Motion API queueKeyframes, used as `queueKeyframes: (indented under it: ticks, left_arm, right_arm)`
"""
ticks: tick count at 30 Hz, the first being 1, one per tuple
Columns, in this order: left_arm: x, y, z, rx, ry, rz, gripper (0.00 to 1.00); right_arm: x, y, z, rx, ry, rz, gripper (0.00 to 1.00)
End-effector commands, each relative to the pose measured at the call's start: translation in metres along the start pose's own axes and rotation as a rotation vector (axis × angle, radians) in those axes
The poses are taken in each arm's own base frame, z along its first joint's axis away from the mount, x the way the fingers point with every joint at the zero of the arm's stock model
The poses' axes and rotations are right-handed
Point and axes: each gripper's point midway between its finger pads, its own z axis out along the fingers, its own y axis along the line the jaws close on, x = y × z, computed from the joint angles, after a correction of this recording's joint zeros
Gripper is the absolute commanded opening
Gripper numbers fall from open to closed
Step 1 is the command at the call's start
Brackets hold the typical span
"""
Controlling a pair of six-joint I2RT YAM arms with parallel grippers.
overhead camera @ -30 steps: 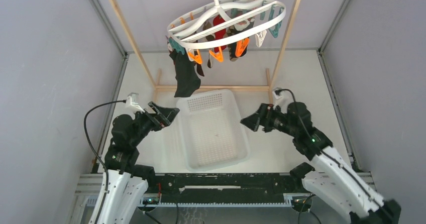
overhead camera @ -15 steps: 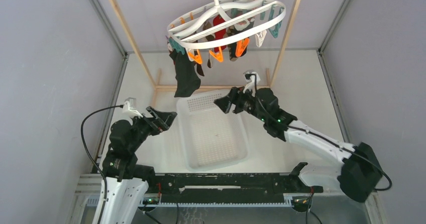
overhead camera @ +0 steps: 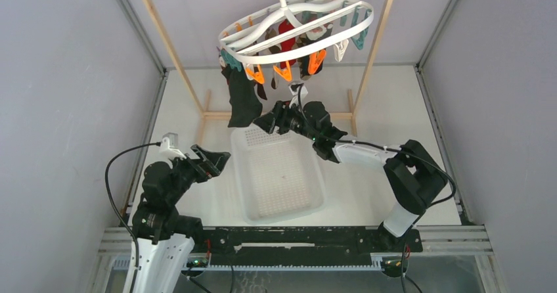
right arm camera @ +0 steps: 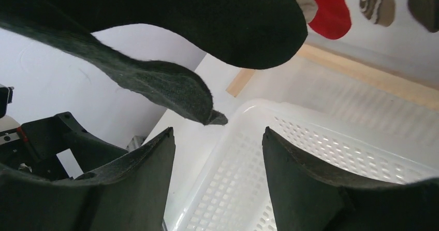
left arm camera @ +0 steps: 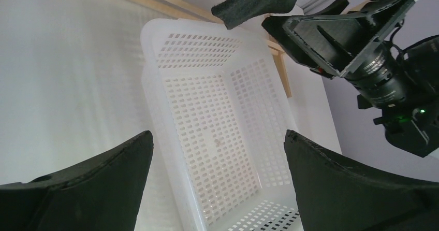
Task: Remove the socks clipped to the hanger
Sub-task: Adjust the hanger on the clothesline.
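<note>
The white oval hanger point(overhead camera: 299, 27) hangs from the rod at the top, with several socks clipped under it. A long black sock point(overhead camera: 243, 99) dangles lowest on its left side, and a red sock point(overhead camera: 286, 33) hangs near the middle. My right gripper point(overhead camera: 268, 123) is open just right of the black sock's lower end, nothing between its fingers. In the right wrist view the black sock point(right arm camera: 207, 18) hangs just above the right gripper point(right arm camera: 217, 138), with the red sock point(right arm camera: 326, 8) behind. My left gripper point(overhead camera: 220, 158) is wide open and empty beside the basket's left wall.
A white perforated basket point(overhead camera: 238, 181) lies on the table between the arms, under the hanger; it shows in the left wrist view as well point(left arm camera: 155, 86). The wooden rack's base bar point(overhead camera: 315, 115) runs behind it. Grey walls close in both sides.
My right arm has reached forward and left, from right of the basket to the black sock's lower end, its jaws narrowing somewhat. The left arm has pulled back slightly.
</note>
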Motion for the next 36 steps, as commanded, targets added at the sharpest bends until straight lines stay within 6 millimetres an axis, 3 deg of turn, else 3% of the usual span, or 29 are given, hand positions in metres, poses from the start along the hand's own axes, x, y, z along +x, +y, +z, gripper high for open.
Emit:
queueKeyframes:
  ticks: [1, 9, 20, 29, 34, 36]
  left_arm:
    - [-0.005, -0.008, -0.001, 0.032, -0.009, 0.030, 1.00]
    - [-0.003, -0.011, -0.004, 0.052, -0.009, 0.031, 1.00]
    - [-0.005, -0.016, -0.008, 0.069, -0.014, 0.034, 1.00]
    - [-0.005, -0.017, -0.012, 0.069, -0.019, 0.036, 1.00]
    - [-0.007, -0.014, -0.012, 0.051, -0.024, 0.032, 1.00]
    - [-0.006, -0.014, -0.012, 0.048, -0.020, 0.031, 1.00]
  right_arm:
    - [-0.028, 0.038, 0.009, -0.178, -0.096, 0.028, 0.70]
    - [-0.024, 0.041, 0.023, -0.213, -0.118, 0.069, 0.69]
    - [-0.015, 0.050, 0.038, -0.279, -0.106, 0.120, 0.62]
    - [0.004, 0.060, 0.030, -0.345, -0.059, 0.166, 0.29]
    - [0.014, 0.064, 0.014, -0.356, -0.033, 0.177, 0.00]
    - [0.013, 0.068, 0.005, -0.363, -0.029, 0.181, 0.00]
